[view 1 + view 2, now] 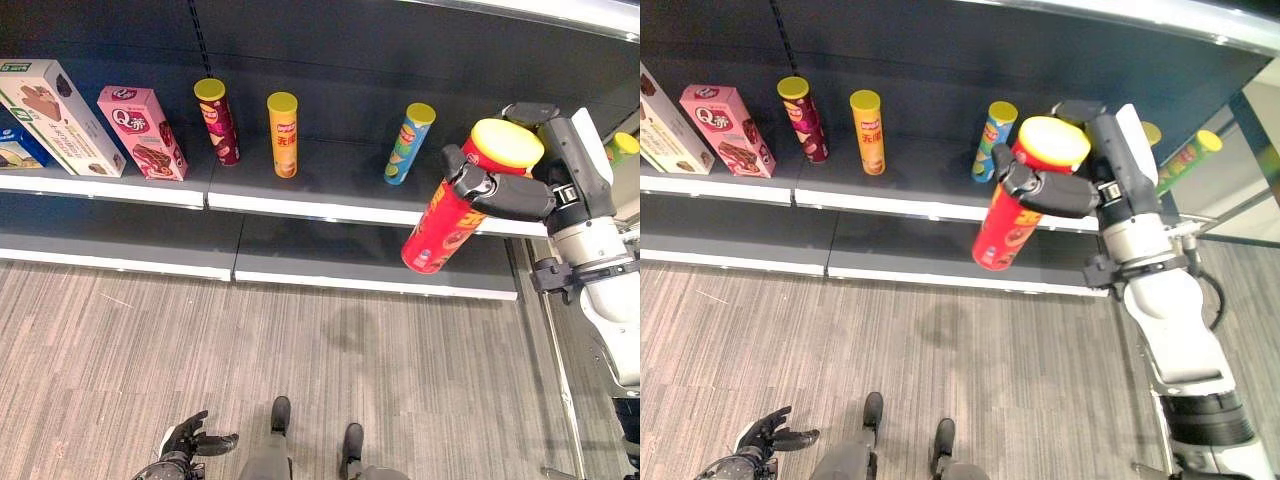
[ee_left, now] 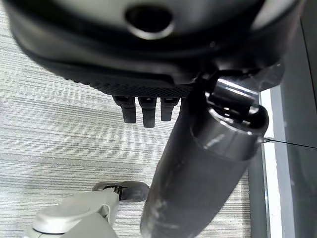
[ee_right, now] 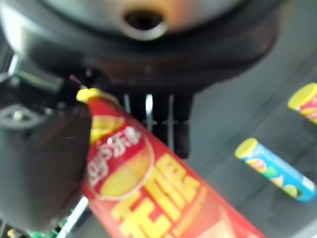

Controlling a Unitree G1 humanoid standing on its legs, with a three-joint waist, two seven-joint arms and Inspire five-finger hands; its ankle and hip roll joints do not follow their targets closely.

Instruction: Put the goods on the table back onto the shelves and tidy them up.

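Red cardboard and a yellow lid mark the large chip can [image 1: 452, 205] in the left eye view, held upright in front of the upper shelf [image 1: 300, 205], lid uppermost and base hanging over the lower shelf [image 1: 350, 275]. The right hand [image 1: 500, 190] has its fingers curled round the can's upper part, just under the lid. Standing on the upper shelf, from the robot's left: a white box [image 1: 55, 115], a pink box [image 1: 142, 132], a maroon can [image 1: 217, 120], an orange can [image 1: 283, 133] and a blue can [image 1: 408, 143]. The left hand [image 1: 190, 442] hangs low over the striped grey floor [image 1: 150, 330], fingers loosely spread and holding nothing.

Right eye view: the same can [image 1: 1025, 195] and right hand [image 1: 1060, 190] show against the shelf edge; a further green can [image 1: 1185, 158] lies past the arm, and the left hand [image 1: 770, 432] sits at the lower left corner.

Left wrist view: the left hand's fingers [image 2: 143, 111] point out short and straight over the floor, with the thumb [image 2: 198, 183] standing forward and nothing between them.

Right wrist view: the red can [image 3: 148, 188] runs slantwise across the palm, the thumb [image 3: 39, 168] pressed against its side; the blue can [image 3: 275, 168] stands beyond on the dark shelf.
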